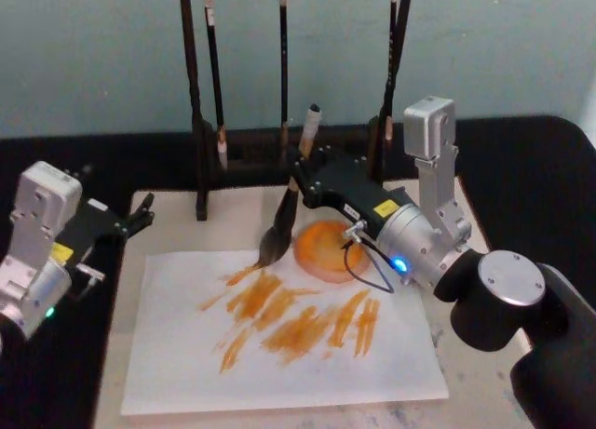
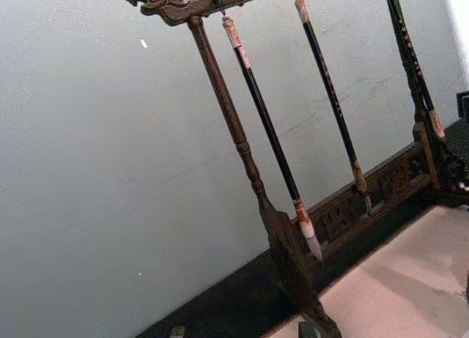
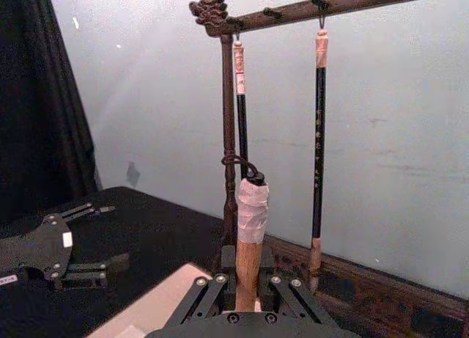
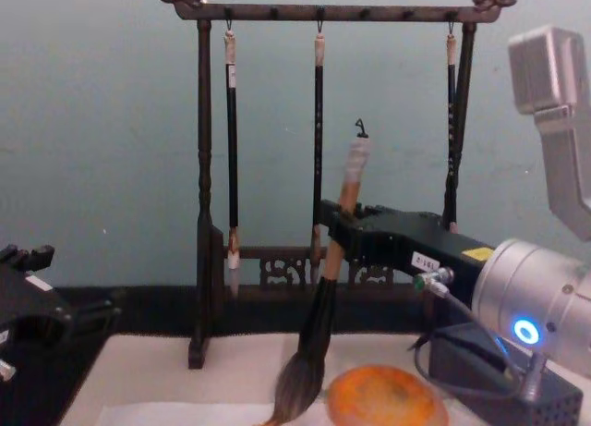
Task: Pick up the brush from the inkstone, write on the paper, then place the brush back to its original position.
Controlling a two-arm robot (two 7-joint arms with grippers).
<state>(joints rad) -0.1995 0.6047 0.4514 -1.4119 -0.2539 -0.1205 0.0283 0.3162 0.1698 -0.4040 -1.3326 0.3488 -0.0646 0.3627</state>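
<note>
Brush [image 1: 282, 226]: leaning with its white-capped end toward the far rack and its bushy bristles pointing down and left; the tip is meeting the far edge of the paper, just left of the inkstone.
Right gripper [image 1: 300, 180]: reaching in from the right and clamping the brush on its tan handle, jaws drawn in narrow around the shaft.
Inkstone [image 1: 328, 250]: sitting at the paper's far edge, just right of the bristles, orange and shiny.
Paper [image 1: 279, 355]: lying on the beige mat [image 1: 172, 222], carrying a band of orange strokes across its middle.
Left gripper [image 1: 140, 215]: resting idle at the left, over the black worktop [image 1: 521, 168] beside the mat, fingers standing apart and holding nothing.
Rack [image 4: 205, 167]: standing at the far side, behind the paper, with thin dark brushes [image 4: 231, 149] hanging from its top bar.
</note>
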